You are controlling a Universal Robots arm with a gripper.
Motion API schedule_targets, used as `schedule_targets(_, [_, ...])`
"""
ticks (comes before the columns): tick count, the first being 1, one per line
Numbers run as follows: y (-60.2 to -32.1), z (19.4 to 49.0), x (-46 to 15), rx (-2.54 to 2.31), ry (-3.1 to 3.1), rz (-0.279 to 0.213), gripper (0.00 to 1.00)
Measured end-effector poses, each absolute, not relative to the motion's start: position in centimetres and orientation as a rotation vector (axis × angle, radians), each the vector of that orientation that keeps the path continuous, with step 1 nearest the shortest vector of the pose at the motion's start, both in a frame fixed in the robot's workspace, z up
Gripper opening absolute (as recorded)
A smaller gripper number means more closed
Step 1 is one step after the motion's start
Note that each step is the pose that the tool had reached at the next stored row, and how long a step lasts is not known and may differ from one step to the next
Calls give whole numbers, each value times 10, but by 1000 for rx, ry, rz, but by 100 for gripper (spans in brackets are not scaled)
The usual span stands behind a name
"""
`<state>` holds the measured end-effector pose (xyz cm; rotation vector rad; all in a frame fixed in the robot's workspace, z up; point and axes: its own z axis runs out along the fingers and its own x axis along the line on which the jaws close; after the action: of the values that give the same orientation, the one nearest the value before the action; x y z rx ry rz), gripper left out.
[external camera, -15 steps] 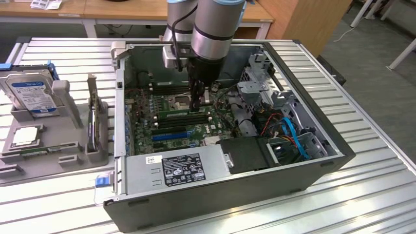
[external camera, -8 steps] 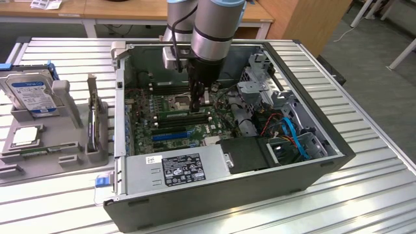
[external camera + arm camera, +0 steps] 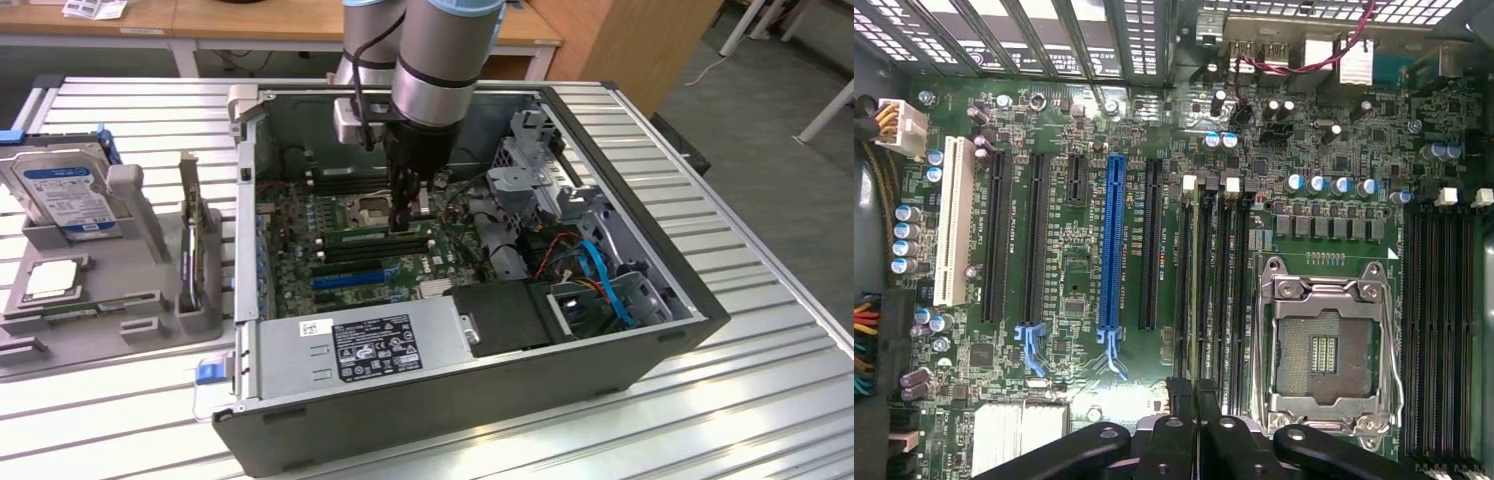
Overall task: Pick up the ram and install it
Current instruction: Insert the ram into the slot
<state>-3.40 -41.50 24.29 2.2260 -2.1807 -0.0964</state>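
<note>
The ram (image 3: 1197, 290) is a thin green stick seen edge-on, standing in one of the black memory slots (image 3: 1229, 290) beside the empty CPU socket (image 3: 1324, 350). In the exterior view the ram (image 3: 363, 237) is a green strip lying along the slots inside the open computer case (image 3: 694, 300). My gripper (image 3: 1191, 392) is shut, its two dark fingertips pressed together around the ram's near end. From the exterior view, the gripper (image 3: 404, 222) reaches straight down into the case onto the motherboard.
A second bank of memory slots (image 3: 1444, 330) lies past the socket. The power supply (image 3: 367, 345), drive cage and blue cables (image 3: 601, 270) crowd the case. On the exterior view's left, a grey tray (image 3: 27, 350) holds a hard drive (image 3: 67, 195) and a silver CPU chip (image 3: 51, 278).
</note>
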Motion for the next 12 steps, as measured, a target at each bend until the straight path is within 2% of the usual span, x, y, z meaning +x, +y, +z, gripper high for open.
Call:
schedule_targets(1, [-415, 236, -34, 2226, -2181, -97, 12])
schedule_targets(12, [-415, 234, -34, 2226, -2181, -97, 12])
